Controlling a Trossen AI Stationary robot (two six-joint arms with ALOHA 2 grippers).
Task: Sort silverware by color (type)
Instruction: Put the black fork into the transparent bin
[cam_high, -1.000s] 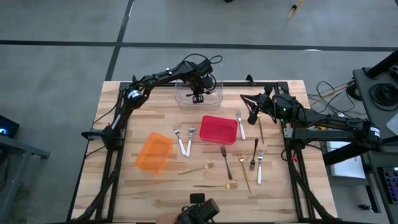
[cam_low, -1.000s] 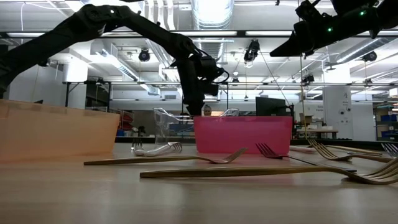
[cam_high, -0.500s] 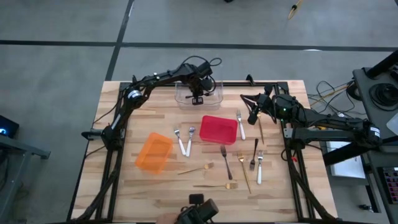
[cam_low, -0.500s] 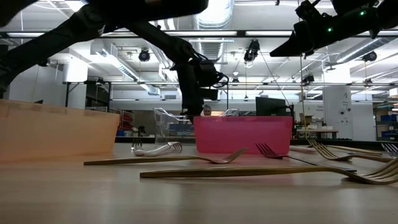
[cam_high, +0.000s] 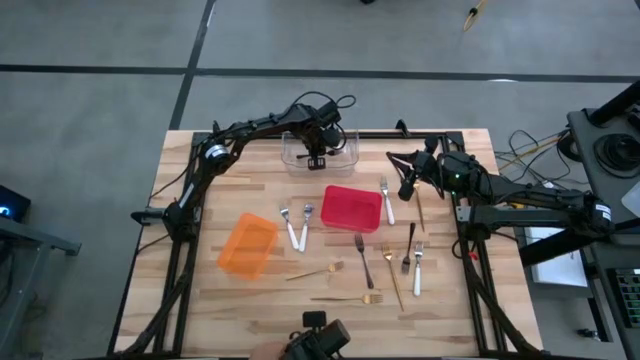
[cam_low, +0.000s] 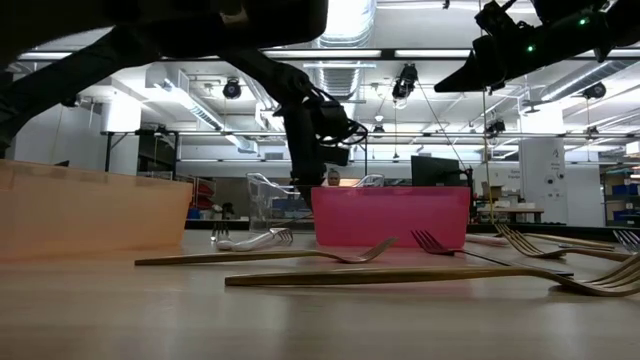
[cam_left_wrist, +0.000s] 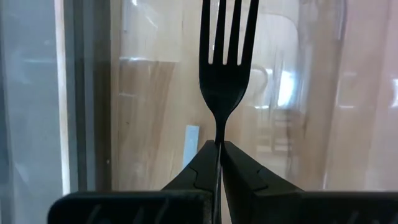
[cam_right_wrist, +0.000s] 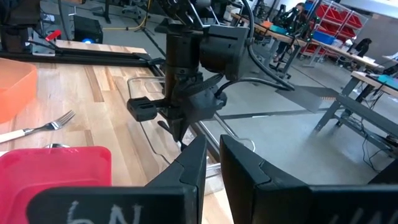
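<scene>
High view looks straight down on the whole table (cam_high: 200, 290). Low view sits at tabletop level, facing the room. Both share the red bin (cam_high: 351, 208). Wrist views look close past their fingers.

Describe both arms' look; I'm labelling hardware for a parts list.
Both arms are dark, slim, jointed links with black cables looping along them. The left tool has two flat, tapered black fingers; the right tool has matching ones. The right arm's wrist shows small green lights.

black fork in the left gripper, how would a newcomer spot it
Find the clear bin at the table's far edge. The left gripper hangs over it, shut on the black fork, tines pointing away from the fingers. It is the only utensil off the table.
</scene>
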